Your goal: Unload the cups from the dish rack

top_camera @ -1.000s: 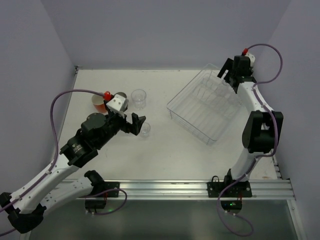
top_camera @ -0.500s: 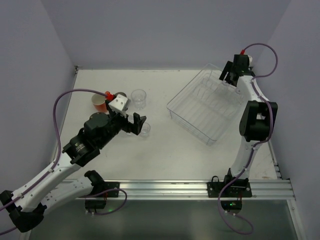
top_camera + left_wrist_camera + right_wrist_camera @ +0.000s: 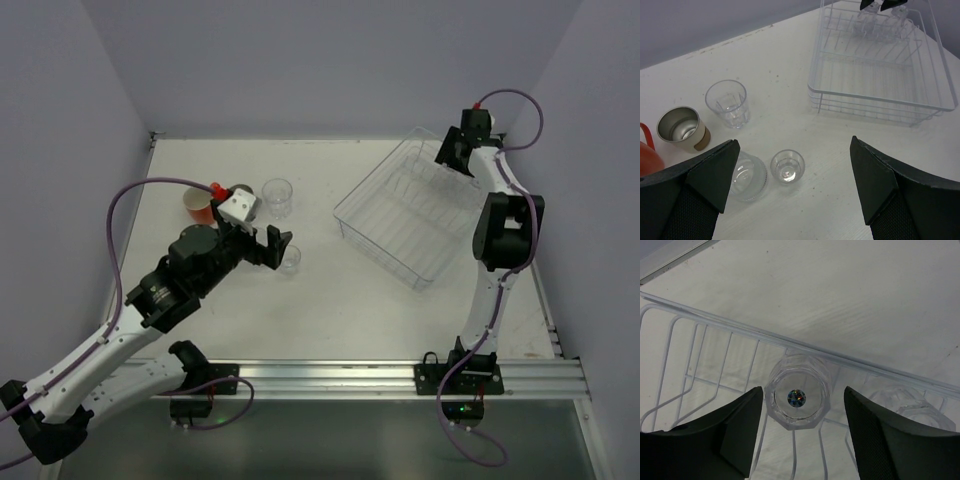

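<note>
The clear dish rack lies at the right. My right gripper hangs open over its far corner. In the right wrist view the gripper has one finger on each side of an upside-down clear tumbler, without gripping it. A second tumbler sits beside it inside the rack's rim. My left gripper is open and empty above a small clear cup and an upturned tumbler. A clear tumbler, a beige cup and the orange-red mug stand on the table. No dark blue cup shows.
The unloaded cups cluster at the table's left, around my left gripper: the mug, a tumbler and the small cup. Walls close in the table on the far side, left and right.
My right gripper has moved down at the rack's far corner, over the tumblers. My left arm shifted slightly, then held still.
</note>
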Action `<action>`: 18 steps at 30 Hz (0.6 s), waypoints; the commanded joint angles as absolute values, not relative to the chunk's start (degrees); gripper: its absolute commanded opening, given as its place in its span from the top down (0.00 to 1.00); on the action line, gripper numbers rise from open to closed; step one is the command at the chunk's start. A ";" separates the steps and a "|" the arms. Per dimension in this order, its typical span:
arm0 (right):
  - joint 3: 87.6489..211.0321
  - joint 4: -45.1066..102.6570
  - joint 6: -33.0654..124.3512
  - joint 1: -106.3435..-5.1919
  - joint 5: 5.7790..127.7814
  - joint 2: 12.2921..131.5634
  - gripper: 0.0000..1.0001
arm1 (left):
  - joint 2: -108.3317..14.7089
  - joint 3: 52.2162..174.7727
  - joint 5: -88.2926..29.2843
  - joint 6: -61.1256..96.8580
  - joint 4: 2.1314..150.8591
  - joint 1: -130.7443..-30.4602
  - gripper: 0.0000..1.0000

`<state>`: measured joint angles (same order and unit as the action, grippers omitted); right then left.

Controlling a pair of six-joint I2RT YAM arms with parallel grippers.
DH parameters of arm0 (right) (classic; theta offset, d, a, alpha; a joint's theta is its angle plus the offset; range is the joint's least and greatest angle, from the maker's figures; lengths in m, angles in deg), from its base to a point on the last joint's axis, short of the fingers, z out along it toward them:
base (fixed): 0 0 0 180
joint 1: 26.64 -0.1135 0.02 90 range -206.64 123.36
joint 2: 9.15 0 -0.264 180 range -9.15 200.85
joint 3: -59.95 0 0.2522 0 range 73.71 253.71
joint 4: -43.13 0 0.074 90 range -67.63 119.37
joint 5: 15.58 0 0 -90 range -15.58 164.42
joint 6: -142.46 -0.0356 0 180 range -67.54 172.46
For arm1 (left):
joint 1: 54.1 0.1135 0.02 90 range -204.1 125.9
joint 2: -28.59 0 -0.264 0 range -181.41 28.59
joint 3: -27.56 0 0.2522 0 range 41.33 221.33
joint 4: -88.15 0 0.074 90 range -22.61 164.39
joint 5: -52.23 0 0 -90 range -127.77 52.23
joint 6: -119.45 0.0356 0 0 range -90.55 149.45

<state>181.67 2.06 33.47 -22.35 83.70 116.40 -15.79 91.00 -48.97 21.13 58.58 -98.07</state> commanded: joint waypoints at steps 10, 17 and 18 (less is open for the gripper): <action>179.72 7.65 35.32 -24.44 83.91 111.45 0.65 | -18.07 90.54 -49.28 22.41 62.00 -97.17 0.00; 171.89 15.12 34.88 -25.58 81.19 96.43 0.69 | -21.41 92.47 -45.77 21.27 62.44 -96.82 0.00; 169.01 16.00 34.53 -25.67 79.62 94.32 0.69 | -22.46 92.91 -44.11 20.58 62.53 -96.73 0.00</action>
